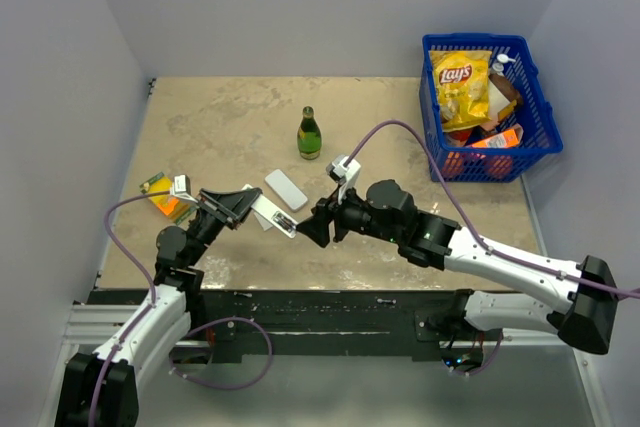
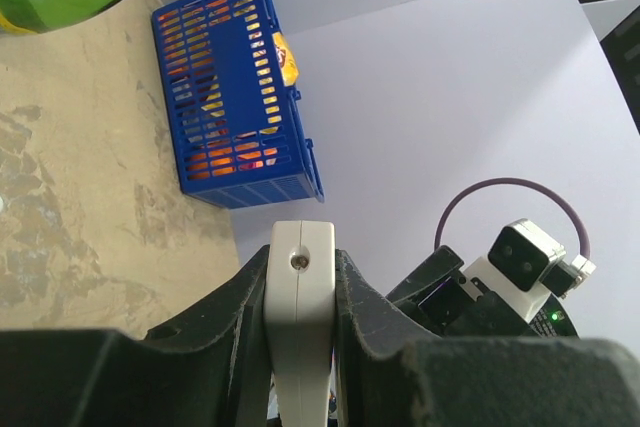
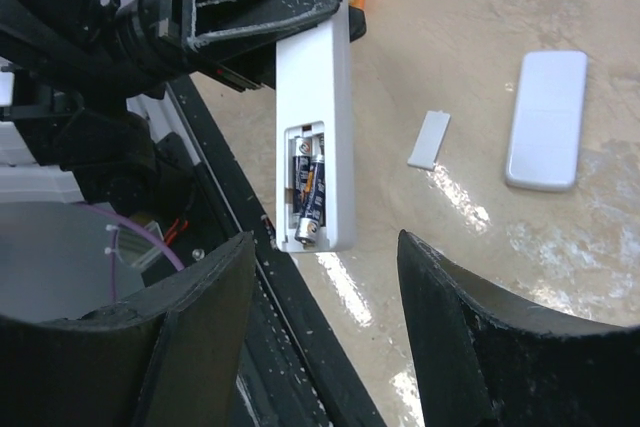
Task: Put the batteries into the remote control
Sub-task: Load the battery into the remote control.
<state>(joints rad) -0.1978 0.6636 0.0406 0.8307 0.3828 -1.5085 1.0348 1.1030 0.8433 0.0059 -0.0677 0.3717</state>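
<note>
Table: a beige, mottled stone-look tabletop (image 1: 220, 117), glossy enough to throw glare near the front edge.
Room: plain pale grey walls (image 1: 300, 7) close the table in at the back and on both sides; a black rail (image 1: 330, 309) runs along the near edge where the arms are bolted.
Left gripper (image 1: 245, 205): clamped on one end of the remote control (image 3: 325, 77), holding it up off the table with its free end pointing at the other arm.
Remote control: white and slim, back side turned to the right wrist camera, battery bay uncovered at the free end.
Batteries (image 3: 308, 192): two dark cells lying side by side in the open bay. I cannot tell whether both are fully seated.
Right gripper (image 3: 325, 247): jaws spread wide with nothing between them, just off the remote's free end.
Battery cover (image 3: 430, 139): a small white strip lying flat on the table, just beside the white bar.
White bar (image 3: 546, 119): flat on the tabletop, between the grippers and the bottle.
Bottle (image 1: 310, 134): green glass, upright near mid-table.
Blue basket (image 1: 540, 127): in the far right corner, holding a yellow Lay's chip bag (image 1: 460, 82) and other packets.
Orange-green packet (image 1: 165, 199): flat near the left edge.
</note>
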